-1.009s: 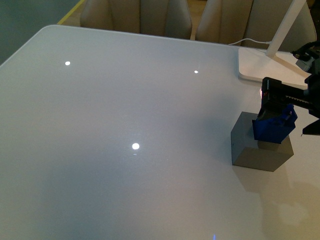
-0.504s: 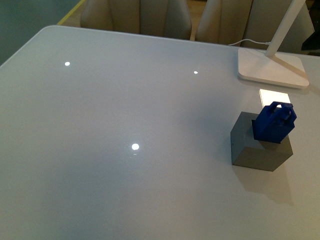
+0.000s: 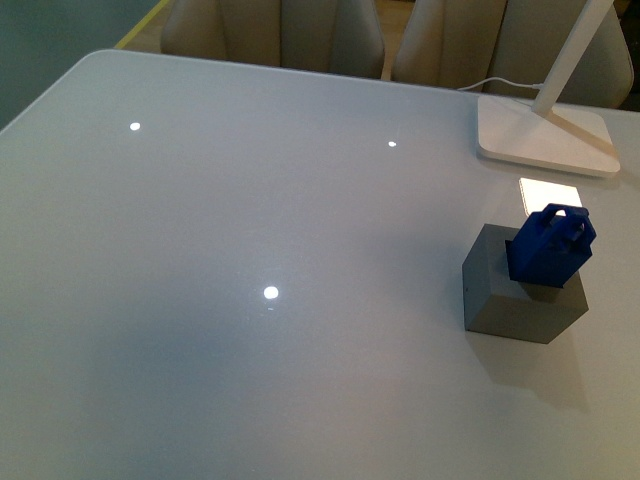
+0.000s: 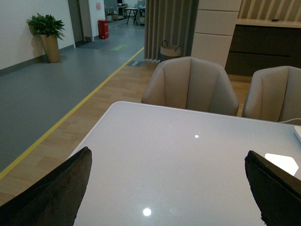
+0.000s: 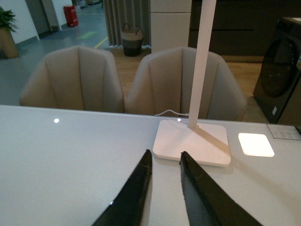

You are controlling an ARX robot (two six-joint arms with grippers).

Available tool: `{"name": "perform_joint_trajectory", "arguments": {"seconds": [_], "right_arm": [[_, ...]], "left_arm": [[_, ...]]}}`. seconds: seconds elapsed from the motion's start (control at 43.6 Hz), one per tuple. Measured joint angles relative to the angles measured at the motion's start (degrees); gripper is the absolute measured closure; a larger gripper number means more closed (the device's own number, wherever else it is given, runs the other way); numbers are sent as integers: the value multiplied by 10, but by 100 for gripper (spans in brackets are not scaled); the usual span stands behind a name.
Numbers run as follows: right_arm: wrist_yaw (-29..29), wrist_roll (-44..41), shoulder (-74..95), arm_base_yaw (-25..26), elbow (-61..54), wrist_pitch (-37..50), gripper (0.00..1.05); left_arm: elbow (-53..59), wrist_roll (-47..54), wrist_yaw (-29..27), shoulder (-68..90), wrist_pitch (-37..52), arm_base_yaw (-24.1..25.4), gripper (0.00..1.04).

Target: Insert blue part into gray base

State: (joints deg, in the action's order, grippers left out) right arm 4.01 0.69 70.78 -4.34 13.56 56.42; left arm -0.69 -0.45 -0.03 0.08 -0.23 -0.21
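In the front view the blue part [image 3: 549,247], a deep-blue block with a loop handle on top, sits tilted in the top of the gray base [image 3: 510,300], a matte gray cube at the table's right side. No arm shows in the front view. In the left wrist view my left gripper [image 4: 169,188] is open wide, its two dark fingers at the picture's sides, with only table between them. In the right wrist view my right gripper [image 5: 165,157] is open with a narrow gap, empty, pointing toward the lamp base. Neither wrist view shows the part or the cube.
A white lamp base [image 3: 545,135] with a slanted arm and a cable stands at the table's far right, also in the right wrist view [image 5: 193,141]. Beige chairs [image 3: 270,35] line the far edge. The table [image 3: 250,220] is white and glossy with light reflections.
A few seconds ago my right gripper was at the blue part on the cube. It has let go and pulled out of the front view; the part stays in the cube.
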Motion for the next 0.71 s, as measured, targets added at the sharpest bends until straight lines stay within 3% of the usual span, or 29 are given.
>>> {"name": "perform_joint_trajectory", "arguments": {"seconds": [0.069,0.183,0.344,0.711], "right_arm": [[-13,-2,-30,9,-22,-9,103],[-36,-4,-76,39,-46,-27,103],[-39,-4,-111,42,-94,-19,103],[-39,-4,-297,42,-125,-169,103]], "left_arm": [[0,0,0,0,0,0,7],[0,0,0,0,0,0,7],[0,0,0,0,0,0,7],[0,0,0,0,0,0,7]]}}
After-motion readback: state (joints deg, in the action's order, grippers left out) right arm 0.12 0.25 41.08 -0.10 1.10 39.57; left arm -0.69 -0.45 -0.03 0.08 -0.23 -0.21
